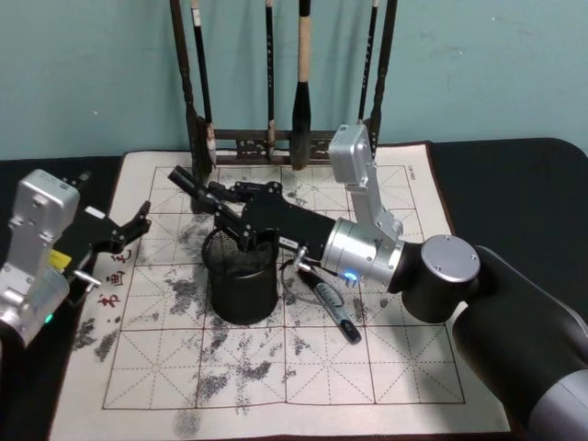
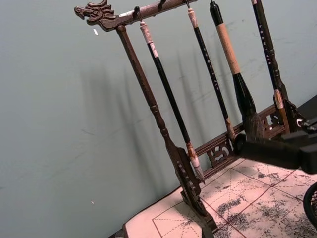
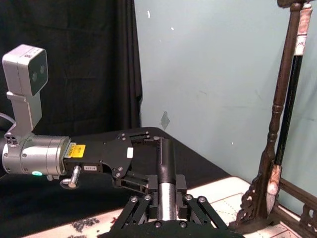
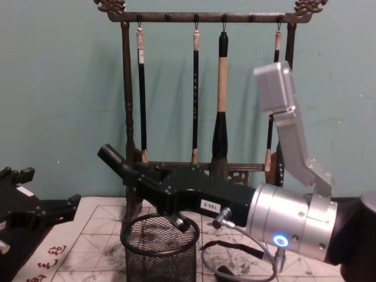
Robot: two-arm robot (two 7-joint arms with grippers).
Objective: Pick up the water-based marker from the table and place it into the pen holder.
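A black water-based marker (image 1: 189,184) is clamped in my right gripper (image 1: 219,199), which is shut on it. It is held tilted just above the pen holder (image 1: 242,278), a black wire-mesh cup on the table's white grid mat (image 1: 395,367). In the chest view the marker (image 4: 115,158) slopes up to the left over the holder's rim (image 4: 160,241), with the gripper (image 4: 141,174) behind it. The right wrist view shows the marker (image 3: 166,166) between the fingers (image 3: 148,201). My left gripper (image 1: 136,230) hovers open to the left of the holder, holding nothing.
A second black marker (image 1: 331,310) lies on the mat just right of the holder. A tall dark wooden rack (image 1: 276,142) hung with brushes stands at the mat's far edge. Grey ink stains cover the mat's centre.
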